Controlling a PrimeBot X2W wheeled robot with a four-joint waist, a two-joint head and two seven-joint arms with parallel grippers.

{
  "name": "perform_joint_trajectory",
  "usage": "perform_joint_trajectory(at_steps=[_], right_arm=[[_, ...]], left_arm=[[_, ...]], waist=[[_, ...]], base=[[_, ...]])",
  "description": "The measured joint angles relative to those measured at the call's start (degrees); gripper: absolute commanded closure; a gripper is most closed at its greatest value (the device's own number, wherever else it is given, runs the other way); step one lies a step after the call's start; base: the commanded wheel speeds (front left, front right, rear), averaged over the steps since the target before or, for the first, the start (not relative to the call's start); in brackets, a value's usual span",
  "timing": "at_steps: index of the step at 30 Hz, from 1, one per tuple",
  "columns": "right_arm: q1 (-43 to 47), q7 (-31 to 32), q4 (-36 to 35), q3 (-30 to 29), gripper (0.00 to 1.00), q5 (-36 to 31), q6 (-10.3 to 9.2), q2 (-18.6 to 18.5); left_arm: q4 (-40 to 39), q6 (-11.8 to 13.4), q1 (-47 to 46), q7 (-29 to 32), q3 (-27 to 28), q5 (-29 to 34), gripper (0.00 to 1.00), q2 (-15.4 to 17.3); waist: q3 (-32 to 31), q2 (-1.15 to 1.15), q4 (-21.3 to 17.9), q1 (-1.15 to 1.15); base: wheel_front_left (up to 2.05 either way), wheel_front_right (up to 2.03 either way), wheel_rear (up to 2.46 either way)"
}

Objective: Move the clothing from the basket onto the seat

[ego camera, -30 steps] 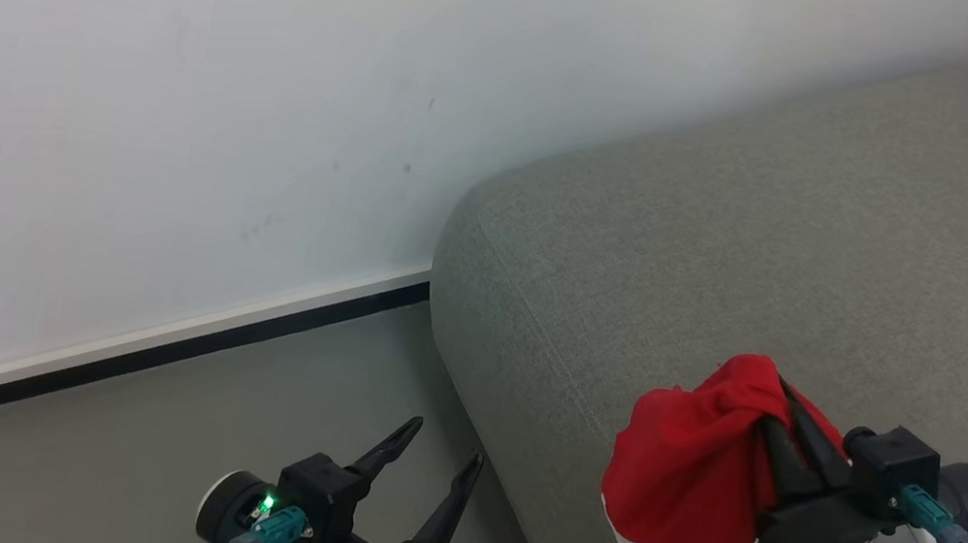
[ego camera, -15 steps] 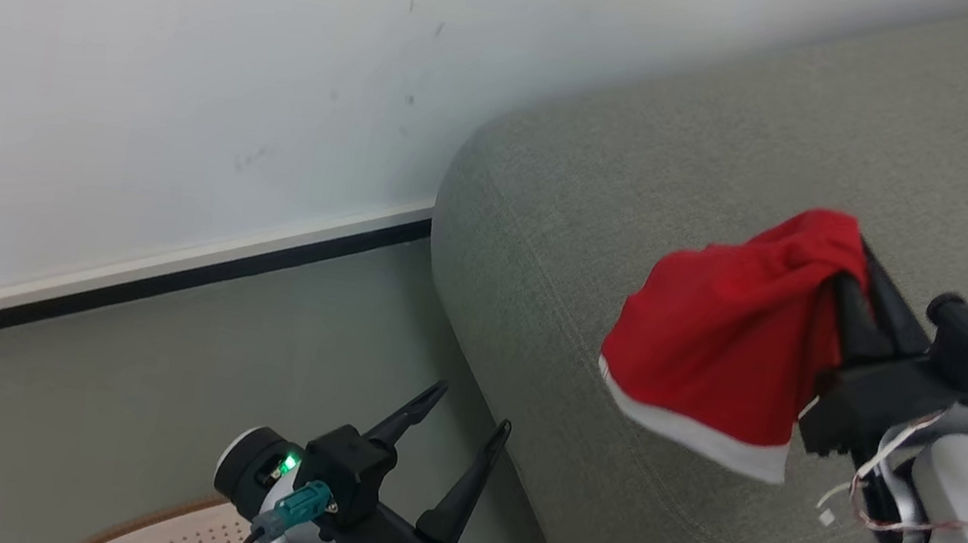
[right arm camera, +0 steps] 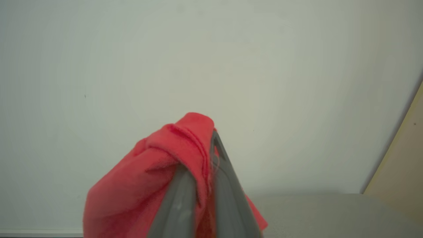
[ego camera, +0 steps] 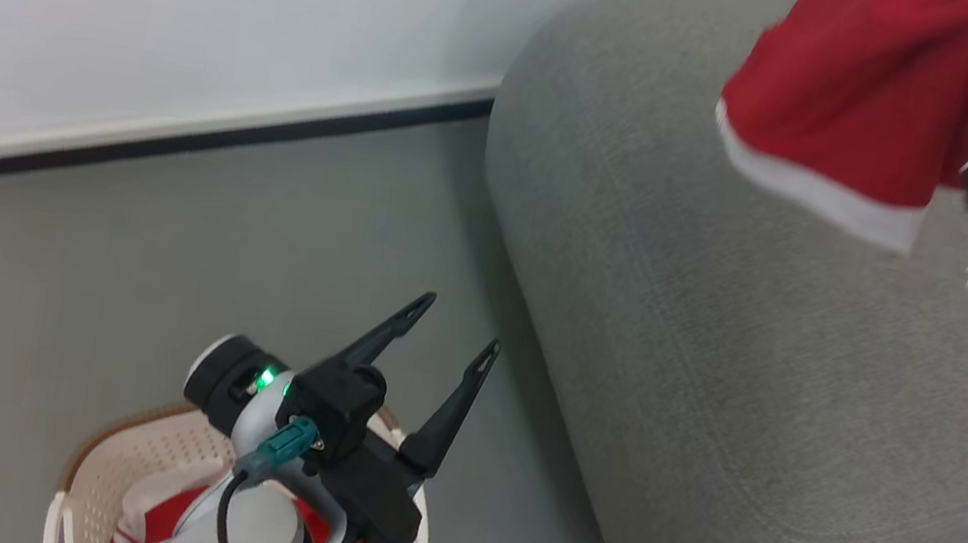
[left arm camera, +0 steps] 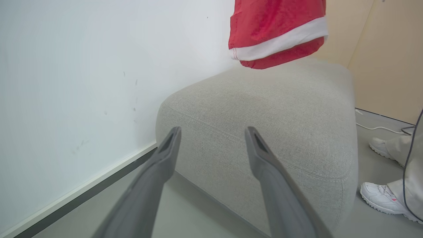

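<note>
Vs a sec ago: the head cam has tipped down, so the whole view shifted. The basket point(ego camera: 120, 447) is now in at bottom left, w/ more clothing point(ego camera: 150, 535) inside, red w/ white stripes. The right gripper point(right arm camera: 205, 155) and its red garment point(ego camera: 849, 87) were low, by the near-left corner of the seat point(ego camera: 726, 351). They're now at top right of the head view, over the seat top.

Grip unchanged: right jaws clenched on a bunched fold of the garment. Cloth is wrapped over one finger, the rest drapes down and left, white hem lowest. In the left wrist view the garment hangs above the seat's far part, not lying on it. Can't tell if the hem touches.

Left gripper point(ego camera: 458, 321) is as before, jaws spread wide, nothing between them. Its wrist is over the basket, tips past the far rim over the floor point(ego camera: 101, 267), aimed toward the seat's far-left corner.

A person's white shoes point(left arm camera: 380, 198) are on the floor right of the seat.
</note>
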Motion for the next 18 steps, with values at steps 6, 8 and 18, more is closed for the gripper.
perform_joint_trajectory(at_steps=[6,8,18], right_arm=[[-7.5,-0.07,4.27,-3.33,1.0,0.12,0.23,-2.41],[-9.01,-0.13,5.54,-4.34,1.0,0.2,0.23,-3.46],[-14.49,-0.56,11.6,-8.8,1.0,2.11,-0.11,-6.68]], left_arm=[[-3.96,-0.13,-3.54,1.19,-1.3,2.35,0.0,0.55],[-5.11,-0.14,-4.36,1.8,-1.63,3.2,0.0,0.79],[-10.84,-0.09,-8.41,3.92,-1.58,6.05,0.0,3.42]], waist=[[5.72,0.0,2.32,0.0],[7.41,0.0,2.98,0.0],[16.1,0.01,5.36,0.0]], base=[[0.0,0.0,0.0],[0.0,0.0,0.0],[0.0,0.0,0.0]])
